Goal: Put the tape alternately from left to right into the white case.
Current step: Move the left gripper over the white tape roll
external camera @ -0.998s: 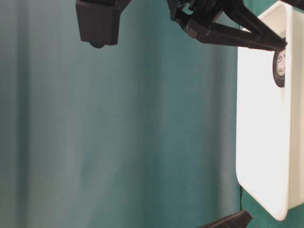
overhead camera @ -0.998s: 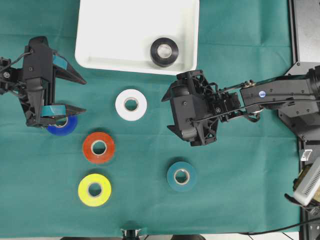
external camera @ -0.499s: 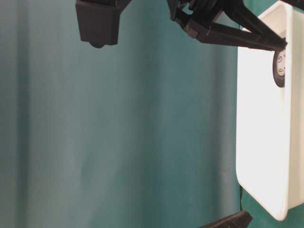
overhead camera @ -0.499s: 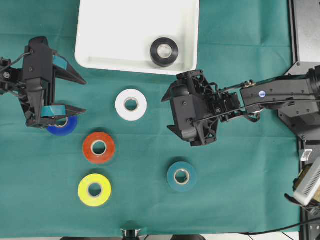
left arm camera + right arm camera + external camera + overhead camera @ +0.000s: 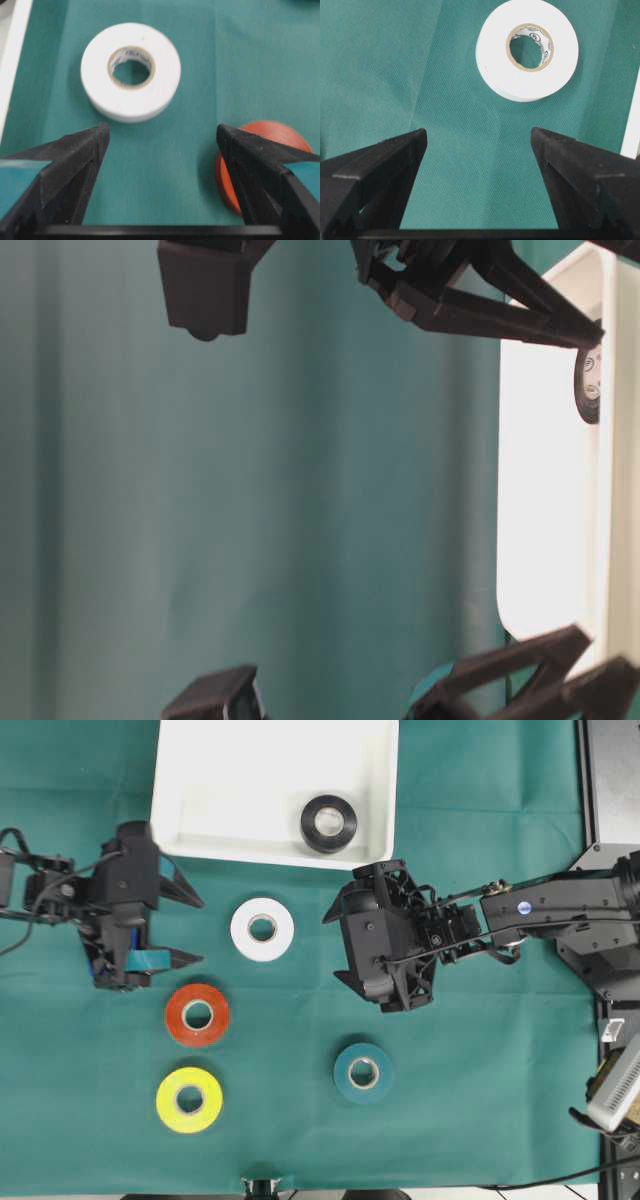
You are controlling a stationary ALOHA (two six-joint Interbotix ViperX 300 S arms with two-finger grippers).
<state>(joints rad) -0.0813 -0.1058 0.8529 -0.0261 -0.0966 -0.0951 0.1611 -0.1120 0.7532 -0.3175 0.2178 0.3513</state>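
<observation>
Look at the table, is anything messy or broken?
Nothing stands out. The black roll lies flat inside the white tray. The white roll, red roll, yellow roll and teal roll lie flat on the green cloth, none unwound.

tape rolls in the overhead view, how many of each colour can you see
black roll: 1
white roll: 1
red roll: 1
yellow roll: 1
teal roll: 1
blue roll: 1
total: 6 in view
</observation>
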